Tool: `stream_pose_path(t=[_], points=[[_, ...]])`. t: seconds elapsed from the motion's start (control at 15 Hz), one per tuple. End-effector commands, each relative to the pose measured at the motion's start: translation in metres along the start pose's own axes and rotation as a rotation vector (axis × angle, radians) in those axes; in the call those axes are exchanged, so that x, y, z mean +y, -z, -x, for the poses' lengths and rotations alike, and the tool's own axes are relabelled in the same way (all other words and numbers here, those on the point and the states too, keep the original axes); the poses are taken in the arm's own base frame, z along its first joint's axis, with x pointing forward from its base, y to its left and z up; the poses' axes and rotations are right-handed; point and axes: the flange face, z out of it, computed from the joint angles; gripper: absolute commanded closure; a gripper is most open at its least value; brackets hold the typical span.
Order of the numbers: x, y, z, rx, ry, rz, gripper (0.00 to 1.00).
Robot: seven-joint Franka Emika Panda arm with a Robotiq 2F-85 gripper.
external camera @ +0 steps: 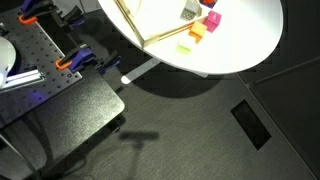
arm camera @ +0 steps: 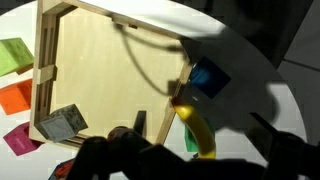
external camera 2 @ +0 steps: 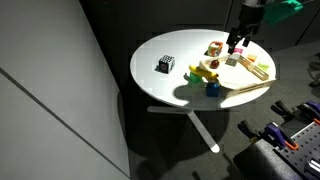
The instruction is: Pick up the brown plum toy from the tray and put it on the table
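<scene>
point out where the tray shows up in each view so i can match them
In an exterior view: the tray is at top centre, cut off by the top edge, with one rim corner showing.
In an exterior view: it lies on the right part of the tabletop.
Wrist view: it fills the left and middle.
Shared landmark: the round white table under it.

checkered cube (external camera 2: 165, 65) | blue block (external camera 2: 213, 89) beside yellow toy (external camera 2: 204, 72) | perforated grey plate (external camera: 35, 50) | orange clamp (external camera: 66, 63)
</scene>
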Motion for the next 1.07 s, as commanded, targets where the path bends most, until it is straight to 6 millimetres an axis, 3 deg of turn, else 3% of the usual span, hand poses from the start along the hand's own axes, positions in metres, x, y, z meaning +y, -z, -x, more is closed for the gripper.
stream_pose_path(t=[0.0, 0.47, 1.0], points=[[0.013, -0.011, -0.021, -0.032, -0.065, 0.037, 0.00], [0.035, -0.046, -0.058, -0.050, -0.233, 0.079, 0.00], [0.048, -0.091, -0.094, -0.006, -0.255, 0.074, 0.00]])
